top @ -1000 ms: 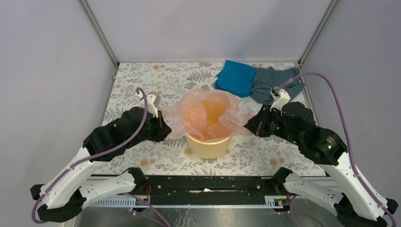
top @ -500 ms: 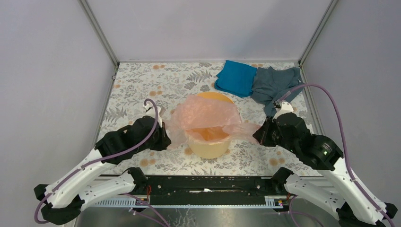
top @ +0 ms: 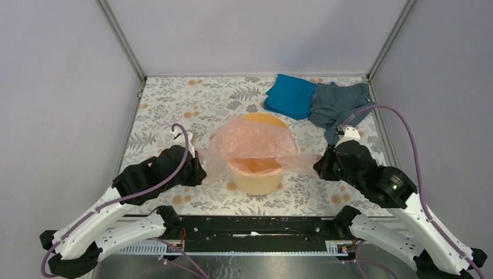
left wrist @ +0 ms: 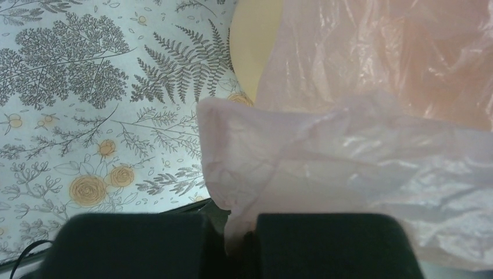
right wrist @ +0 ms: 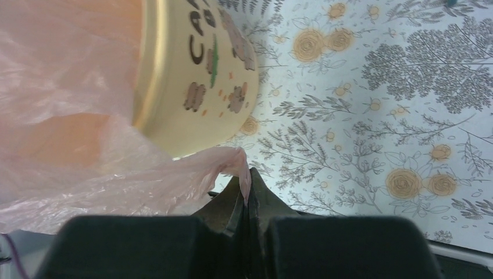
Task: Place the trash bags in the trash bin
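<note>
Up on the top camera, the yellow-orange bucket [top: 256, 182] stands mid-table on the floral tablecloth [top: 168, 104]. The pale-pink trash bag [top: 256, 139] is draped across its mouth, sagging in at the near side, with the far rim bare and film pulled out to both sides. The left gripper [top: 199, 168] pinches the bag's left edge and the right gripper [top: 320, 167] its right edge, both well above the table beside the bucket. A blue cloth [top: 289, 96] and a grey-blue cloth [top: 334, 103] lie touching near the far right corner.

Over to the left wrist: the jaws are clamped tight on a crumpled fold of wrinkly, translucent film, with the smooth bucket wall just beyond.

Now the right wrist: the jaws are closed on a thin pink corner. The bucket's tapered wall shows printed letters and small cartoon figures.
</note>
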Action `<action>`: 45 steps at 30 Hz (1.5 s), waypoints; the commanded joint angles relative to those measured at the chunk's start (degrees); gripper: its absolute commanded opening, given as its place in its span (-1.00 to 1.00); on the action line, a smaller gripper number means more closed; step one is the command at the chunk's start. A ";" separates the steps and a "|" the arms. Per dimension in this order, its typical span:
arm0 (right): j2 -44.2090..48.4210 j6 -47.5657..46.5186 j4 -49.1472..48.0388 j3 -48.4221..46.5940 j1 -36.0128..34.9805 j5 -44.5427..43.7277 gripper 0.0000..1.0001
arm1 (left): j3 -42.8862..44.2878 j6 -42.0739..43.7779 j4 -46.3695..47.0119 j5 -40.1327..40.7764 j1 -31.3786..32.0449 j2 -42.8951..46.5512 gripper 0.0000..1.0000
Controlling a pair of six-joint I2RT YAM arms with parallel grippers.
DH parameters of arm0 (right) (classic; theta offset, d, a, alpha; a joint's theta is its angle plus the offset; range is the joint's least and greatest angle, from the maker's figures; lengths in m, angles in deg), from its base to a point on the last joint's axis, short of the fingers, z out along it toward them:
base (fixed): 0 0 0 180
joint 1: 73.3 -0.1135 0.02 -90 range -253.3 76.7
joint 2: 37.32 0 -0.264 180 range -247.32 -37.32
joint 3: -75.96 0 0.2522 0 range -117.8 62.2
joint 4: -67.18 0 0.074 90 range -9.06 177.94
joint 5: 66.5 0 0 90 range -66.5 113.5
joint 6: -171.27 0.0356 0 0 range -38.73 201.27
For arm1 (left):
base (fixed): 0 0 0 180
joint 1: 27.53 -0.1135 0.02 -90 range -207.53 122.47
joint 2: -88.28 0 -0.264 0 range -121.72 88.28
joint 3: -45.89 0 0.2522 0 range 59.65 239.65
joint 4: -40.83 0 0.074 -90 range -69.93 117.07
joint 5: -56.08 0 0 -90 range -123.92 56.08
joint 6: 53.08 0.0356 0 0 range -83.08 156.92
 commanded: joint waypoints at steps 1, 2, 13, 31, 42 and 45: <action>-1.22 -0.22 -4.22 4.56 0.26 -5.29 -0.91 | -2.68 -0.43 6.23 1.64 -0.13 0.02 -1.00; -1.65 -0.84 -6.88 6.02 0.26 -7.62 -0.90 | -3.68 0.01 8.21 2.57 -0.08 -0.78 -1.00; -3.29 -10.80 -22.67 12.02 0.24 -12.02 -0.22 | -4.81 3.46 14.31 8.71 -0.21 -4.50 -0.98; 0.03 -27.47 -24.45 0.88 0.26 8.99 0.99 | 5.29 11.53 6.96 6.42 -0.23 4.71 0.84; -0.50 -26.97 -12.62 -4.87 0.26 0.98 0.99 | 6.66 17.56 14.06 -3.36 -0.17 1.92 0.92; 0.91 -23.76 -7.26 -4.41 0.26 0.12 0.99 | 6.65 20.58 15.76 -7.45 -0.16 2.75 0.98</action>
